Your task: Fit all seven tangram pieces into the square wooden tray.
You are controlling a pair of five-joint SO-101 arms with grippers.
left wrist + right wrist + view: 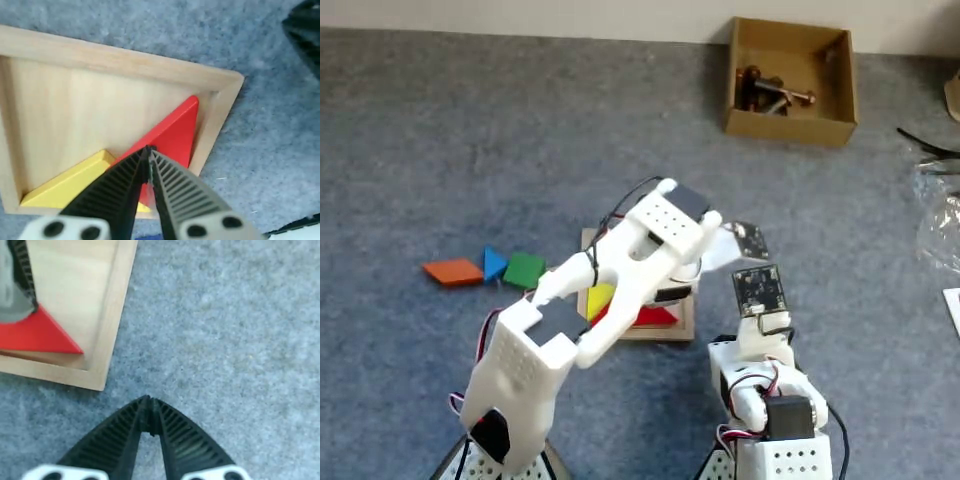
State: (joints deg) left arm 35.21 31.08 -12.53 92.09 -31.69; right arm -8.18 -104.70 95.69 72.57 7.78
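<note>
The square wooden tray (125,62), with a smooth pale floor and a raised rim, lies flat on the bench (440,150), which is covered in grey felt-like fabric. Inside the tray, a red triangle (175,137) lies along one rim near a corner, with a yellow triangle (70,182) beside it. The left end effector (149,152) has ribbed black fingers closed on nothing; it hangs over the red triangle and hides where the two triangles meet. In the high view the left arm covers most of the tray. The right end effector (149,407), also closed and empty, is over bare fabric just beside the tray. An orange parallelogram (453,271), a blue triangle (494,264) and a green square (524,269) lie in a row apart from the tray. A cardboard box (785,128) stands farther back.
</note>
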